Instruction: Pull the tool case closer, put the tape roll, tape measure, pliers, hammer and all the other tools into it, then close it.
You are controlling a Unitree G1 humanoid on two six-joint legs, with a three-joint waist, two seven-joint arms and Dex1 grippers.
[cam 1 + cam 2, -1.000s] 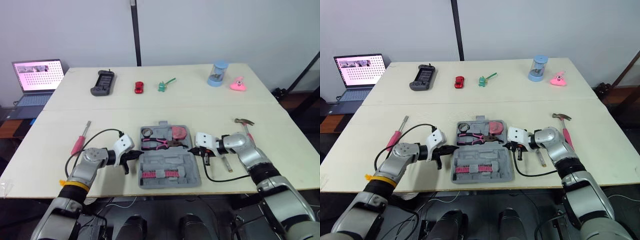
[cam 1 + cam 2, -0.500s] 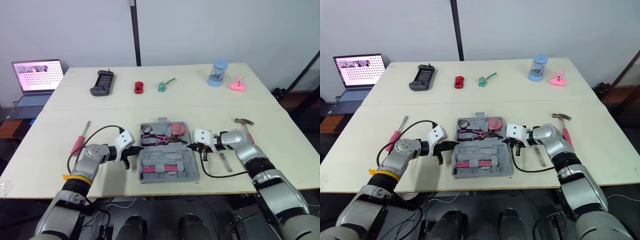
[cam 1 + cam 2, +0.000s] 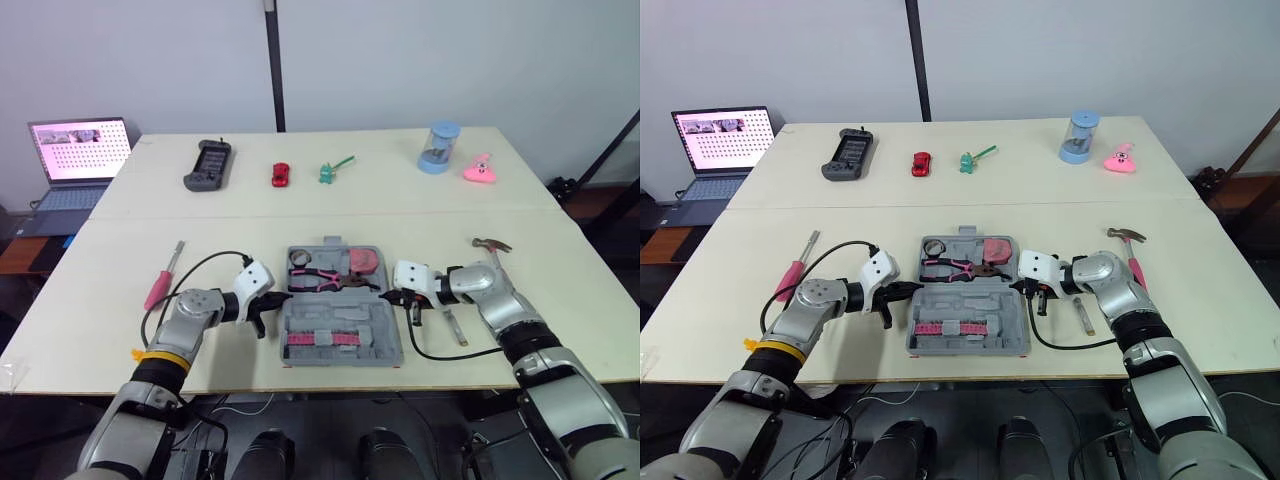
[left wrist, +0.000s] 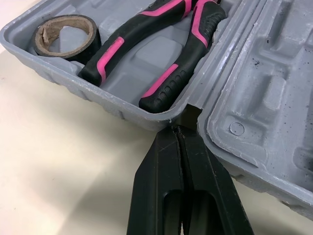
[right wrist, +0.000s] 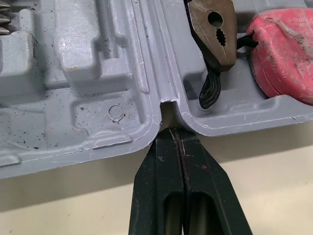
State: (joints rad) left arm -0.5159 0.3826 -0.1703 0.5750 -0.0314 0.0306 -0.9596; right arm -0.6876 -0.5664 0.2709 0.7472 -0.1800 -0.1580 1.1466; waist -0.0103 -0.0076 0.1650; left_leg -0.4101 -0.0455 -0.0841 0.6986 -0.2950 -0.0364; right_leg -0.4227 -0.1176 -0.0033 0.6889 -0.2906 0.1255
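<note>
The grey tool case (image 3: 340, 318) lies open near the table's front edge. Its far half holds a tape roll (image 4: 66, 32), pink-handled pliers (image 4: 156, 44) and a pink tape measure (image 5: 283, 54). The near half carries a row of pink bits (image 3: 320, 348). My left gripper (image 4: 183, 125) is shut, its tips in the hinge notch on the case's left side. On the right side my right gripper (image 5: 171, 132) is shut, with its tips at the matching notch. A hammer (image 3: 490, 250) lies right of the case, a pink screwdriver (image 3: 160, 285) to its left.
A small metal tool (image 3: 452, 325) lies beside my right gripper. Along the far side sit a black controller (image 3: 208, 163), a red toy car (image 3: 279, 174), a green toy (image 3: 330, 170), a blue cylinder (image 3: 437, 147) and a pink toy (image 3: 479, 168). A laptop (image 3: 75, 150) stands far left.
The case sits slightly farther from the front edge than a second ago, with both grippers still at its hinge notches. Little differs over the last half second.
</note>
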